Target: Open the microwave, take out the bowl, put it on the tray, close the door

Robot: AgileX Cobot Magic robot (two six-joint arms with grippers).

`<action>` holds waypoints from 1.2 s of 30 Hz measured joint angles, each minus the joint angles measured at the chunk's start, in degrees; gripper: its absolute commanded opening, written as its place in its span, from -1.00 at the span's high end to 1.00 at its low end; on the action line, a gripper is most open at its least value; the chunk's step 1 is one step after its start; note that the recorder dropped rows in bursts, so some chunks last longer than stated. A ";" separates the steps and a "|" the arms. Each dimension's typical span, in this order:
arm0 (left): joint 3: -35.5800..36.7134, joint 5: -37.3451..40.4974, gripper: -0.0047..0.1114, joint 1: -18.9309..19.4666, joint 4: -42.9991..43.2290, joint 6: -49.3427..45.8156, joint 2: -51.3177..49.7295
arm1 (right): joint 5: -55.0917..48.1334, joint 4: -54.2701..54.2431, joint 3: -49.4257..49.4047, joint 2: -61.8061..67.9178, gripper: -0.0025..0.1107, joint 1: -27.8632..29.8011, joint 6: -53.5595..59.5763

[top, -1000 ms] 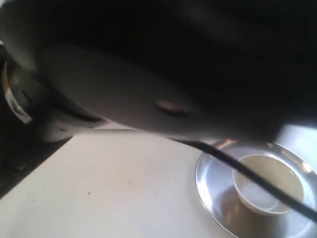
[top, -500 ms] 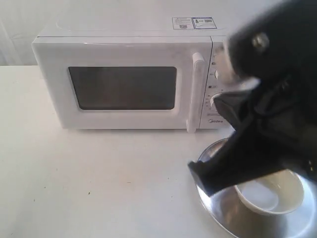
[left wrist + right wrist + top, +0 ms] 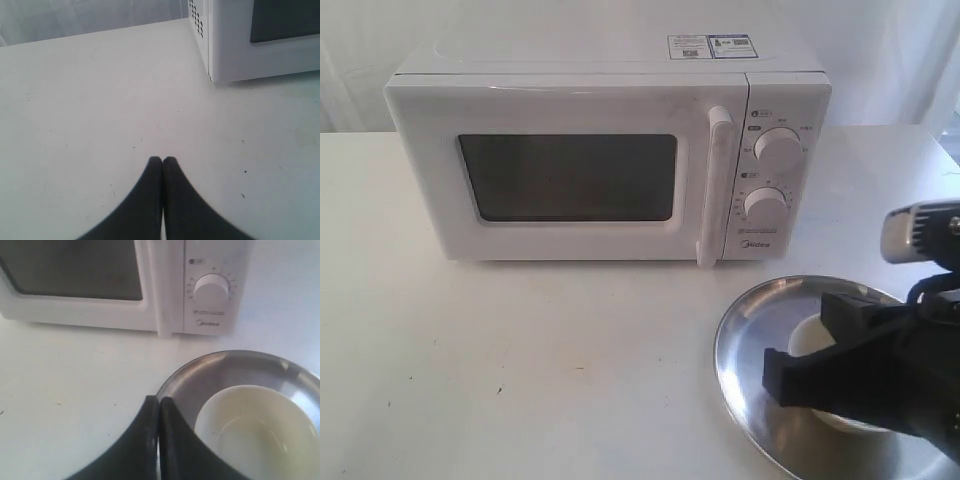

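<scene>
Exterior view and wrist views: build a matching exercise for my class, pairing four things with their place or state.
Things:
1 door
2 bowl
3 tray
4 left end effector

Places or states:
A sits in the tray
B closed
C shut, holding nothing
D on the table, in front of the microwave

Pairs: 1-B, 2-A, 3-D, 4-C

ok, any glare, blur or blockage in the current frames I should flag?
Exterior view: sharp on the microwave, but the dark right arm hides most of the bowl and part of the tray. Right wrist view: soft focus, bright reflections on the tray rim, bowl readable. Left wrist view: slightly hazy, flat lighting, shut jaws dark against the table.
</scene>
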State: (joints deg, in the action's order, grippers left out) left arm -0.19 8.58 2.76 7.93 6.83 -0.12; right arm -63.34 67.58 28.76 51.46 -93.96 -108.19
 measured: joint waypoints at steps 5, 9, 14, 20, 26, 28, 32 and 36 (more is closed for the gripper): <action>0.00 0.00 0.92 0.00 0.00 0.00 0.00 | -3.50 5.21 0.00 -0.48 0.96 0.00 -0.58; 0.00 0.00 0.92 0.00 0.00 0.00 0.00 | 3.51 10.72 -0.38 -5.21 0.96 4.41 1.65; 0.00 0.00 0.92 0.00 0.00 0.00 0.00 | 36.94 18.69 -8.05 -20.84 0.96 28.50 10.81; 0.00 0.00 0.92 0.00 0.00 0.00 0.00 | 48.46 19.05 -21.47 -38.33 0.96 61.19 11.42; 0.00 0.00 0.92 0.00 0.00 0.00 0.00 | 64.39 22.22 -25.60 -44.89 0.96 80.18 11.98; 0.00 0.00 0.92 0.00 0.00 0.00 0.00 | 66.62 22.63 -26.54 -45.93 0.96 83.95 11.98; 0.00 0.00 0.92 0.00 0.00 0.00 0.00 | 68.38 22.63 -28.04 -48.59 0.96 88.54 11.98; 0.00 0.00 0.92 0.00 0.00 0.00 0.00 | 68.73 22.71 -28.47 -49.88 0.96 90.35 11.98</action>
State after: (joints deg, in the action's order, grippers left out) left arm -0.19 8.58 2.76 7.93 6.83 -0.12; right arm 5.39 90.29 0.29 1.58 -3.61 -96.21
